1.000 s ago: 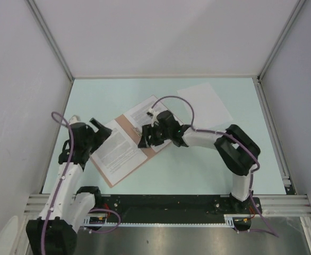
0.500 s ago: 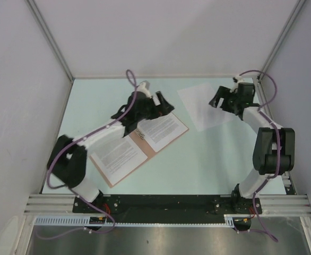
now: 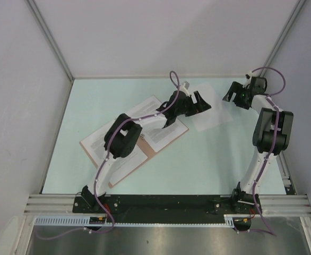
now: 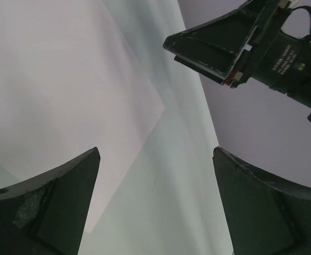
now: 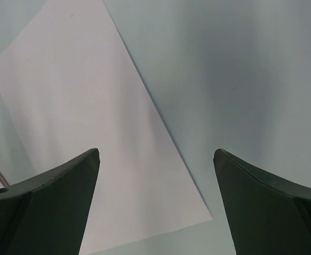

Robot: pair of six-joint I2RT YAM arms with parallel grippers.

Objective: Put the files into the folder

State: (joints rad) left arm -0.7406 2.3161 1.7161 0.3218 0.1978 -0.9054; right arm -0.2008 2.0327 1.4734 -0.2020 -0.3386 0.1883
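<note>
Paperwork lies in two places on the pale green tabletop [image 3: 208, 159]. Left of centre we see the folder [image 3: 148, 153] lying open and flat, its salmon-brown card showing along the spine and the edges. One printed sheet [image 3: 94, 146] rests on its left half and another [image 3: 169, 133] on its right half. Both carry blocks of small black text, but the print is too small for us to read a word.

Towards the far right lies a blank white sheet [image 3: 213, 114], flat on the tabletop just beside the folder's right corner and outside it.

We find the left arm stretched across the folder, its gripper [image 3: 200, 102] over the near-left edge of the blank sheet. In the left wrist view its jaws stand wide apart with nothing between them, the sheet and bare tabletop showing below.

The right gripper [image 3: 233, 95] hangs near the far-right corner of the same sheet. Its jaws are also spread wide and hold nothing.

From the left wrist we see the right gripper's dark body, which bears a line of small white lettering and a red mark; we cannot make out the lettering.
</note>
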